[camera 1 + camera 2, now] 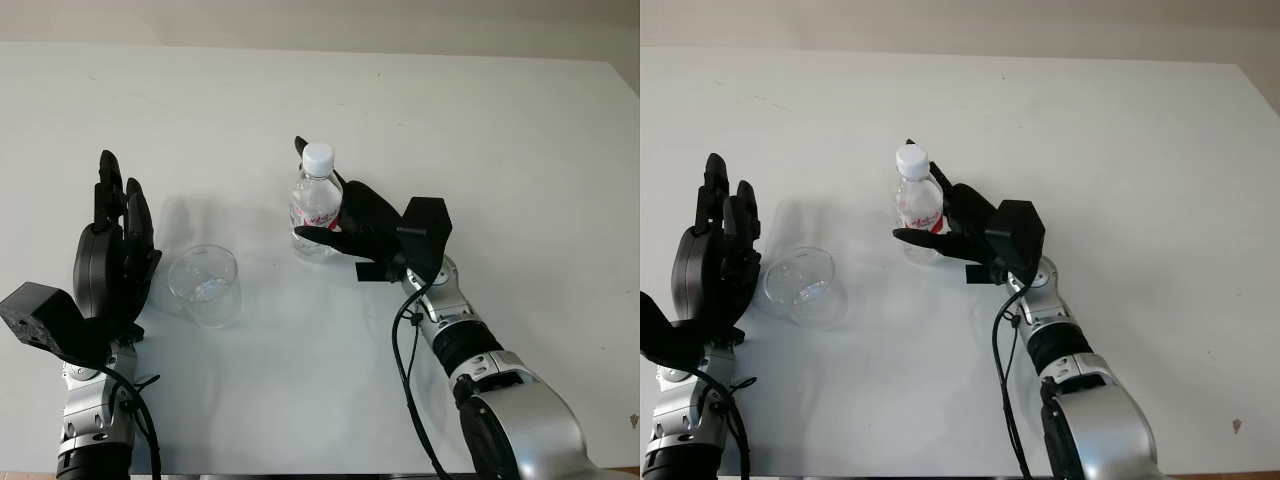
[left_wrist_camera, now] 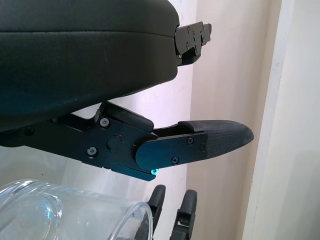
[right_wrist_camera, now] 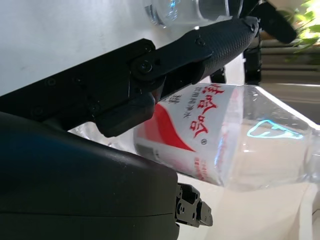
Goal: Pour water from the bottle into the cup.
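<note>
A white bench [image 1: 520, 160] carries 2 task things, standing near each other. The right hand [image 1: 350, 228] is open around the bottle [image 1: 315, 215] — a thumb crosses the front of the label, fingers reach behind — and the bottle stands upright near the bench's middle with its white cap [image 1: 318, 156] still on. The grasping step is judged to be not yet done; lifting and tilting toward the cup [image 1: 205, 285] would be called for after that, though the cap would first have to come off. The clear cup stands upright to the bottle's left. The left hand [image 1: 112, 250] is held open just beside the cup, grasping nothing. Nothing is seen between bottle and cup.
</note>
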`<state>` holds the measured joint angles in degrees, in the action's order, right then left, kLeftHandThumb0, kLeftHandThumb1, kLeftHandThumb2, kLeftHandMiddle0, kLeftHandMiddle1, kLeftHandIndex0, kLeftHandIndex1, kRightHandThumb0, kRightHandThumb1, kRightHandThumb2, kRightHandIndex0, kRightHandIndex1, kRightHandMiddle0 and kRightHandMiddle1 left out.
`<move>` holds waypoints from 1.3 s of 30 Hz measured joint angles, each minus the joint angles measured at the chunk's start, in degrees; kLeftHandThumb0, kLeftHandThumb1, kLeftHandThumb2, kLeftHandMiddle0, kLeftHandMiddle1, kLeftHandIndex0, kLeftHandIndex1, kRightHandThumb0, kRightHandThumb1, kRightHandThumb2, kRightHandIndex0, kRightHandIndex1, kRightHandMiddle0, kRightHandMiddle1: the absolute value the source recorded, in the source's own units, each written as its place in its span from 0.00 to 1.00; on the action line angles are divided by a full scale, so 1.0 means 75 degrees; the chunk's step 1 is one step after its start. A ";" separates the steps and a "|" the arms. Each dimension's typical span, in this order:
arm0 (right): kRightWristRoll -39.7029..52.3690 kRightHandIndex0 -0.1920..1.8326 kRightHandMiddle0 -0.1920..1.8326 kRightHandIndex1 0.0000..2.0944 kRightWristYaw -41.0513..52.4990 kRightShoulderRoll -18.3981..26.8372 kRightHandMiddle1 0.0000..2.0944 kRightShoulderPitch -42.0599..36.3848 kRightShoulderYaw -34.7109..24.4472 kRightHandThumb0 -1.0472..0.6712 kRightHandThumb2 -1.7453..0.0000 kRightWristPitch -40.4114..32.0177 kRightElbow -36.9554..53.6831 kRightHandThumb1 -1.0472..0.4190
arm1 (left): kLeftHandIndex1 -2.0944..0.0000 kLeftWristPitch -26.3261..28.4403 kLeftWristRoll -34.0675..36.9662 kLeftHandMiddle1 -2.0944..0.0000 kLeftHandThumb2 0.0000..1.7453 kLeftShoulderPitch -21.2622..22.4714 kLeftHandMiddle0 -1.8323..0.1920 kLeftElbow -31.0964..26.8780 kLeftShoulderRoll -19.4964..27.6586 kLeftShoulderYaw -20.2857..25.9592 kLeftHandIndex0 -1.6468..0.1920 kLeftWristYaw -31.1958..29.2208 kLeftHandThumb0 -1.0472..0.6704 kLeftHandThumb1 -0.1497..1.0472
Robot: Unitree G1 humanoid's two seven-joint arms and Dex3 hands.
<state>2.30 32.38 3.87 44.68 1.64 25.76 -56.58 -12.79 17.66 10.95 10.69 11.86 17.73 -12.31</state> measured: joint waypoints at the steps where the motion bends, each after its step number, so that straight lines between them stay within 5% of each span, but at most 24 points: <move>1: 0.0095 0.00 0.00 0.00 0.0069 -0.0060 0.00 0.0002 -0.0033 0.10 0.98 -0.0003 0.0000 0.09 | 1.00 -0.0001 0.0000 1.00 0.31 0.0000 1.00 0.0000 0.0000 0.0003 1.00 0.0000 0.18 1.00; 8: 0.0383 0.10 0.10 0.06 0.0336 -0.0290 0.08 0.0017 -0.0159 0.24 0.97 -0.0114 0.0001 0.12 | 1.00 -0.0021 -0.0005 1.00 0.30 -0.0001 1.00 0.0000 -0.0013 0.0017 1.00 0.0020 0.17 1.00; 10: 0.0313 0.10 0.03 0.27 0.0193 -0.0338 0.41 0.0022 -0.0127 0.29 0.97 -0.0121 0.0001 0.13 | 1.00 -0.0021 -0.0018 1.00 0.30 -0.0002 1.00 0.0000 -0.0013 0.0019 1.00 0.0033 0.17 1.00; 13: 0.0216 0.02 0.00 0.72 0.0008 -0.0418 0.72 0.0026 -0.0068 0.34 0.97 -0.0156 0.0001 0.12 | 1.00 -0.0021 -0.0020 1.00 0.30 -0.0002 1.00 0.0000 -0.0014 0.0019 1.00 0.0034 0.17 1.00; 14: 0.0171 0.07 0.03 0.87 -0.0049 -0.0436 0.87 0.0030 -0.0047 0.35 0.97 -0.0154 0.0001 0.12 | 1.00 -0.0021 -0.0024 1.00 0.30 -0.0003 1.00 0.0000 -0.0015 0.0021 1.00 0.0044 0.17 1.00; 16: 0.0052 0.24 0.18 0.97 -0.0140 -0.0458 0.96 0.0047 0.0018 0.34 0.97 -0.0130 0.0001 0.10 | 1.00 -0.0021 -0.0044 1.00 0.30 -0.0003 1.00 0.0000 -0.0016 0.0021 1.00 0.0059 0.17 1.00; 17: -0.0016 0.39 0.31 0.99 -0.0165 -0.0463 0.99 0.0059 0.0059 0.33 0.96 -0.0105 0.0001 0.08 | 1.00 -0.0027 -0.0052 1.00 0.30 -0.0003 1.00 0.0000 -0.0018 0.0021 1.00 0.0059 0.17 1.00; 20: -0.0317 0.62 0.52 1.00 -0.0262 -0.0438 1.00 0.0095 0.0243 0.30 0.96 0.0110 0.0001 0.04 | 1.00 -0.0062 -0.0052 1.00 0.30 -0.0003 1.00 0.0000 -0.0037 0.0023 1.00 0.0058 0.17 1.00; 26: -0.1097 0.88 0.85 1.00 -0.0625 -0.0270 1.00 0.0329 0.0680 0.28 0.86 0.0334 0.0032 0.00 | 1.00 -0.0064 -0.0052 1.00 0.30 -0.0003 1.00 0.0000 -0.0042 0.0024 1.00 0.0058 0.17 1.00; 30: -0.1300 0.98 0.95 1.00 -0.0802 -0.0165 1.00 0.0353 0.0812 0.32 0.77 0.0549 0.0045 0.00 | 1.00 -0.0066 -0.0053 1.00 0.30 -0.0003 1.00 0.0003 -0.0042 0.0034 1.00 0.0058 0.17 1.00; 39: -0.1600 1.00 1.00 1.00 -0.2084 -0.0124 1.00 0.0305 0.0842 0.39 0.67 0.0727 0.0017 0.00 | 1.00 -0.0152 -0.0051 1.00 0.29 0.0049 1.00 0.0127 -0.0037 0.0082 1.00 0.0045 0.17 1.00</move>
<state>-9.70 16.75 2.93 46.96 7.95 31.21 -56.45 -13.93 17.28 11.32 11.65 11.58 18.34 -11.98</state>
